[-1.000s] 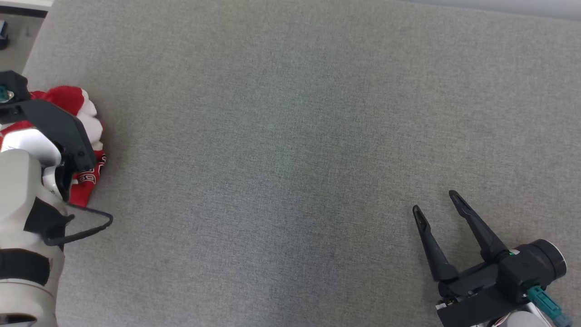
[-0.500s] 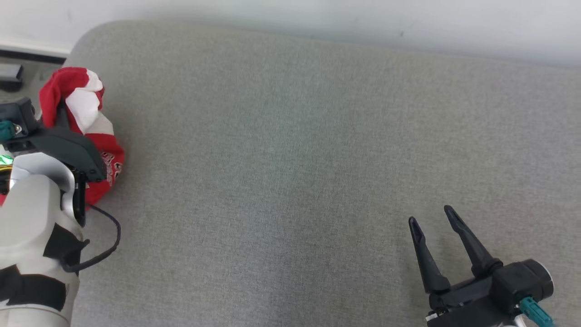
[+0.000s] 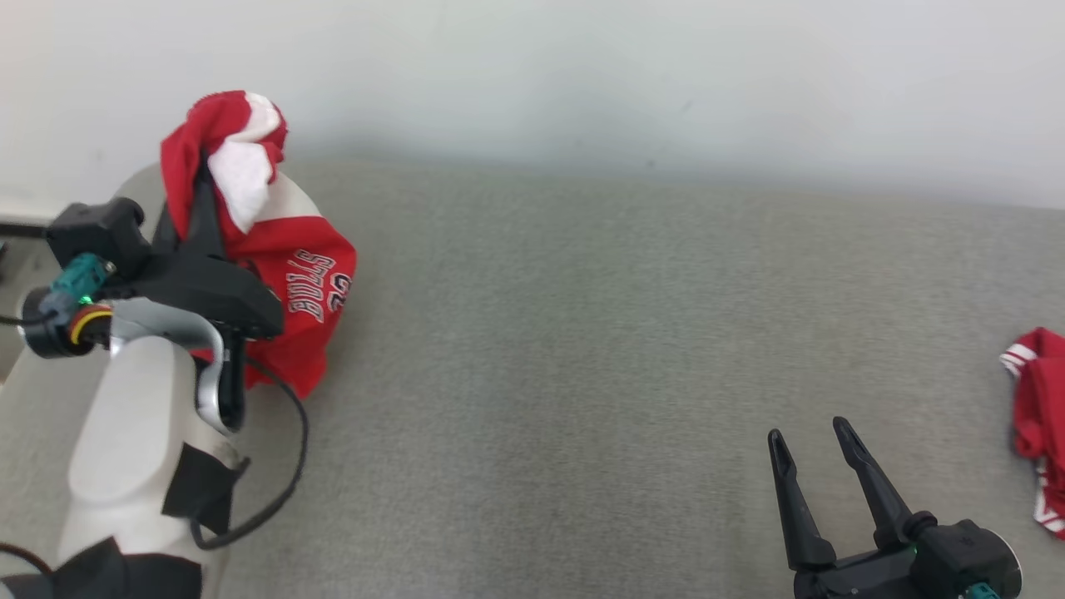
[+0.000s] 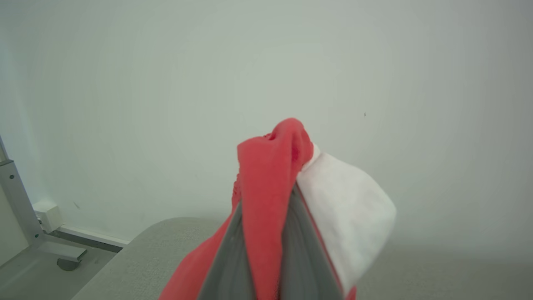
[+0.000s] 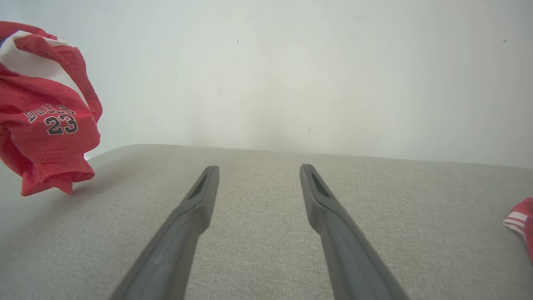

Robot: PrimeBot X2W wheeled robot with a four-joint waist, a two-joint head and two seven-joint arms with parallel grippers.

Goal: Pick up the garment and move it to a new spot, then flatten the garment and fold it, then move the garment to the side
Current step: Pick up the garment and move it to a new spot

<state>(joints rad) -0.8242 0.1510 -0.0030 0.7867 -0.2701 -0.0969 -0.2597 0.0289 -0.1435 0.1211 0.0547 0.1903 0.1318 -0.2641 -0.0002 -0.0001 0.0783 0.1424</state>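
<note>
The left gripper (image 3: 202, 193) is clamped on the red-and-white garment (image 3: 287, 287), holding it up at the left end of the grey cushioned surface (image 3: 582, 374) in front of the pale wall (image 3: 582, 75). The garment hangs bunched, its long axis roughly vertical. A red and white tuft pokes up past the fingertips and the loose hem points down. Whether its lowest corner touches the surface cannot be told. In the right wrist view the "23" print faces the camera. The right gripper (image 3: 808, 429) hovers low at the near right, fingers spread wide and holding nothing. Another red cloth (image 3: 1036, 408) lies at the right edge.
</note>
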